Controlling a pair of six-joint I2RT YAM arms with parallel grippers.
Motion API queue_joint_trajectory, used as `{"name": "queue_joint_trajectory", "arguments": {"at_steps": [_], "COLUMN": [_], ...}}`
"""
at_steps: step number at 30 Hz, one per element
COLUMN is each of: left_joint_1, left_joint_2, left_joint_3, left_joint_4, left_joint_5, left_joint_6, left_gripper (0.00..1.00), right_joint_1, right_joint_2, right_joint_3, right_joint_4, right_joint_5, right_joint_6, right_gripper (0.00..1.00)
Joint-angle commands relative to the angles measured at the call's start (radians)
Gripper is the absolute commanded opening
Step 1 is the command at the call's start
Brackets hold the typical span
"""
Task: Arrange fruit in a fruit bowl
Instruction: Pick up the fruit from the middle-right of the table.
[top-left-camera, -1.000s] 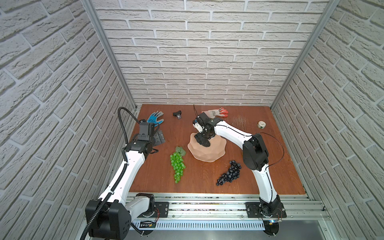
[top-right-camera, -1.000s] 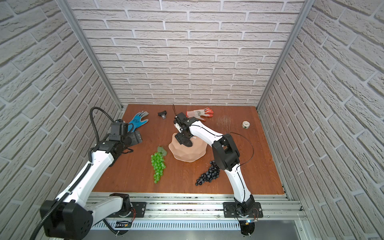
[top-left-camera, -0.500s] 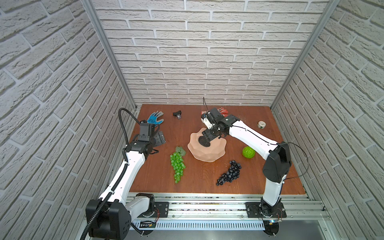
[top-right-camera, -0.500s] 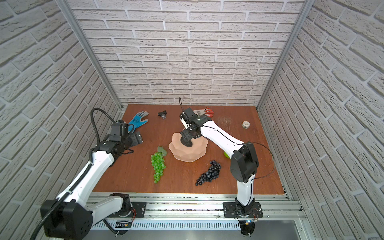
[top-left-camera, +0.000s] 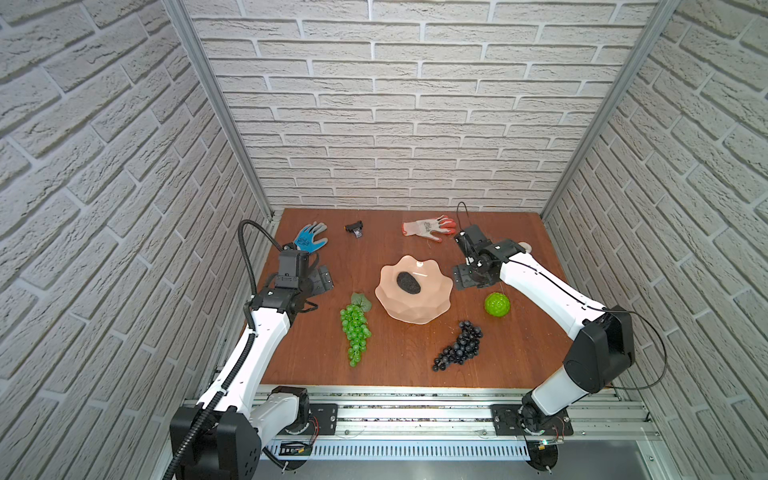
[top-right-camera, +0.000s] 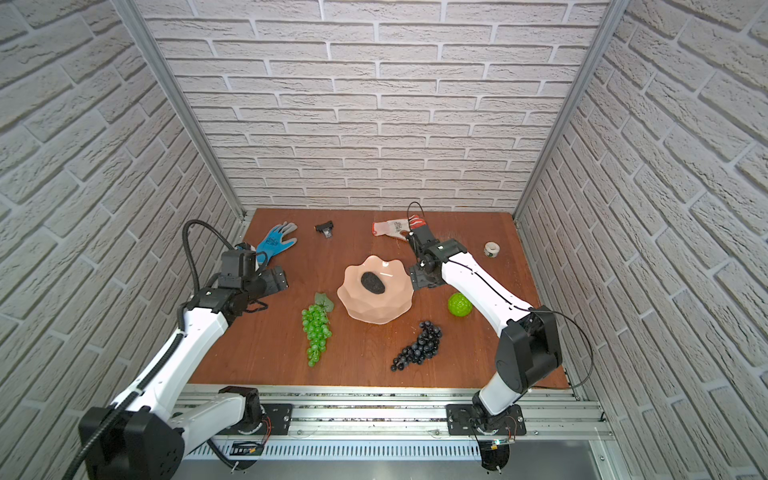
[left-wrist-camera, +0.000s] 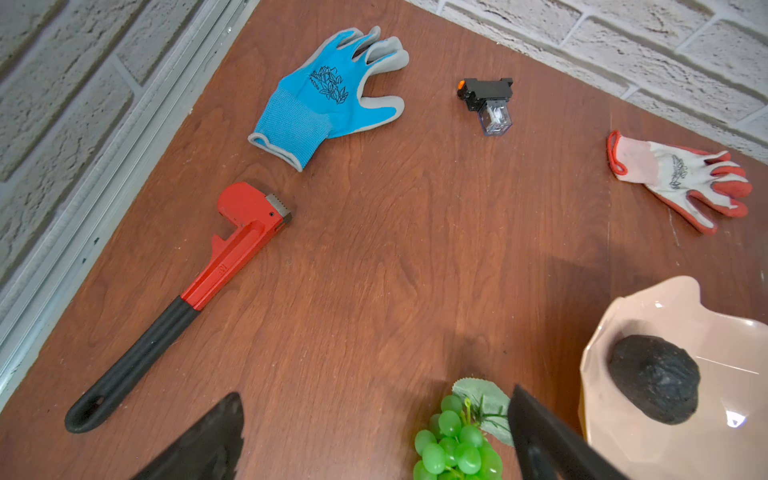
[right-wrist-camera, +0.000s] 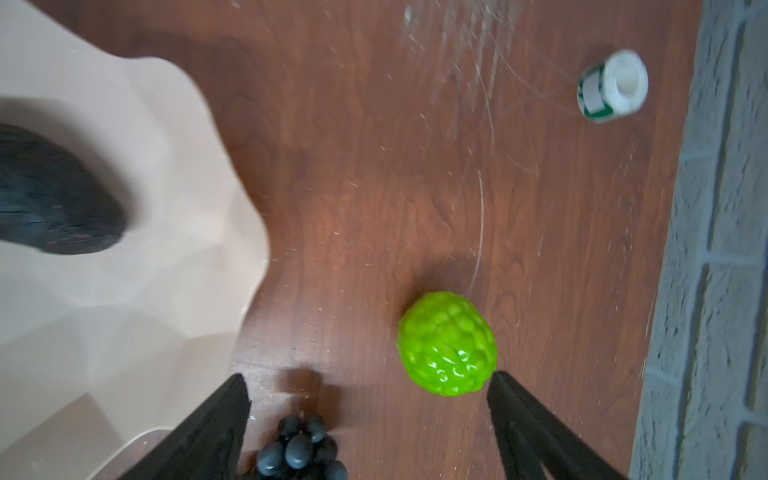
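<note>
Right gripper (top-left-camera: 469, 277) hangs with jaws wide apart, empty, beside the fruit bowl (top-left-camera: 436, 312), and the bright green round fruit (top-left-camera: 497, 305) sits on the table (top-left-camera: 399, 357) just ahead, probably off toward one jaw (wrist view's blurry), way closer than the open-jawed left gripper (top-left-camera: 316, 283).

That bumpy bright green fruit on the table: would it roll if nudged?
Probably: the green round fruit is nearly round and lies free on the flat table. Its glossy skin may slip in a grip, though the bumps could help.
</note>
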Motion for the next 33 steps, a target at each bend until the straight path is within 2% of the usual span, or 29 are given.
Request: {"name": "queue_joint_trajectory", "arguments": {"at_steps": [1, 6, 14, 33], "left_joint_1": [0.005, 0.005, 0.005, 0.005], "left_joint_2": [-0.021, -0.025, -0.031, -0.049], "left_joint_3": [-0.024, -0.033, -0.041, -0.033], "left_joint_4": [0.042, 0.045, 0.048, 0.018], "left_joint_5": [0.020, 0.045, 0.049, 0.072], "left_joint_6": [0.008, -0.006, -0.027, -0.049], "left_gripper": [0.98, 0.98, 0.98, 0.98], "right_joint_1": [-0.057, -0.166, -0.280, -0.367], "right_joint_2": [-0.063, -0.134, -0.116, 0.050], "right_joint_3": [-0.067, -0.175, -0.272, -0.289], "right_joint_4": [-0.013, 0.041, 0.127, 0.239], "right_joint_5": [-0.009, -0.094, -0.198, -0.269], "right_joint_6": [0.078, 0.103, 0.081, 0.022], "right_gripper": [0.94, 0.97, 0.97, 0.95]}}
